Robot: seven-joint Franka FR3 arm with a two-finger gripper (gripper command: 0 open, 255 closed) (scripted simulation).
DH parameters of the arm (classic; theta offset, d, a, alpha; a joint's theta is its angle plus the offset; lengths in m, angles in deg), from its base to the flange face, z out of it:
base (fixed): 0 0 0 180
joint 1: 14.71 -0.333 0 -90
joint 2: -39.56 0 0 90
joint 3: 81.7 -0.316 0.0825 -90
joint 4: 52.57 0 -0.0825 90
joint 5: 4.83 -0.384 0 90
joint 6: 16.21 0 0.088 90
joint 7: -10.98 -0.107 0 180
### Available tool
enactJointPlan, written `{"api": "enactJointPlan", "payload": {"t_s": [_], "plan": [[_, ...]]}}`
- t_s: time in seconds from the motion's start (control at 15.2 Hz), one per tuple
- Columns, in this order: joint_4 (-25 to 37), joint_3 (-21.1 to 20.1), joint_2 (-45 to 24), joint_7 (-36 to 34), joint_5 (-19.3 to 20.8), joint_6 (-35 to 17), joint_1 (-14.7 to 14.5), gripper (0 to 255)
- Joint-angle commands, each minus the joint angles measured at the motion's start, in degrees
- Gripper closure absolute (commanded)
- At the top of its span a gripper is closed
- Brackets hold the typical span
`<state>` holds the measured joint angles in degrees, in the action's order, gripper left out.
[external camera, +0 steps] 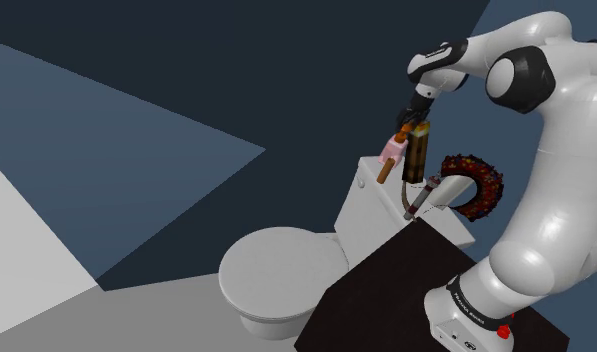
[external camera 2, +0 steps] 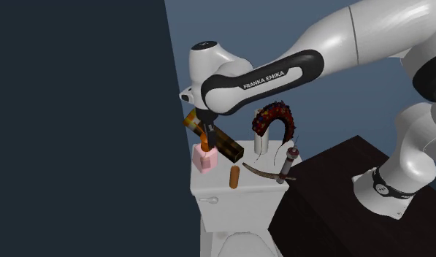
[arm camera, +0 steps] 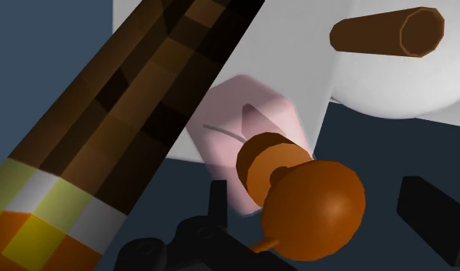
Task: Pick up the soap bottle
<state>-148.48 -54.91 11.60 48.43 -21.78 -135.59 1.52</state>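
Plainly, we see the gripper (arm camera: 313, 192) with its two black fingers spread wide. The soap bottle's round pump head (arm camera: 313, 209) sits between them, with a clear gap on one side, so nothing is clasped. The soap bottle (arm camera: 247, 123) has a blocky, pale pink body with chamfered corners, a ribbed orange collar and a glossy orange ball of a pump head. In the second exterior view it (external camera 2: 204, 159) seems to stand at the left corner of the white cistern lid (external camera 2: 258, 190), directly below the gripper (external camera 2: 204, 135). In the shoulder view the gripper (external camera: 414, 122) hangs just above the same pink block (external camera: 393, 150).

Beside the bottle we see a long, dark brown bottle (arm camera: 120, 115) with a square section. Its faces are patterned in brown patches, and bands of white, yellow and orange run round one end. In the second exterior view it (external camera 2: 225, 142) leans steeply over the cistern lid, close behind the soap bottle.

A smooth, rust-brown cylinder (arm camera: 386, 32) with a faceted end stands upright on the lid. Farther back stands a bumpy, dark red ring (external camera: 486, 172), and the smooth, oval white toilet lid (external camera: 276, 265) lies shut below.
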Motion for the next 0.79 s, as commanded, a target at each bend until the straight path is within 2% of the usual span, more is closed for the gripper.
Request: {"api": "enactJointPlan", "payload": {"t_s": [0.0, 0.13, 0.2, 0.73], "plan": [[-0.4, -0.2, -0.8, 0.4, -0.5, -1.1, 0.2, 0], [-0.5, -0.3, -1.0, 0.5, -0.6, -1.5, 0.3, 0], [-0.5, -0.3, -1.0, 0.4, -0.6, -1.4, 0.2, 255], [-0.6, -0.3, -0.9, 0.4, -0.6, -1.4, 0.2, 255]]}}
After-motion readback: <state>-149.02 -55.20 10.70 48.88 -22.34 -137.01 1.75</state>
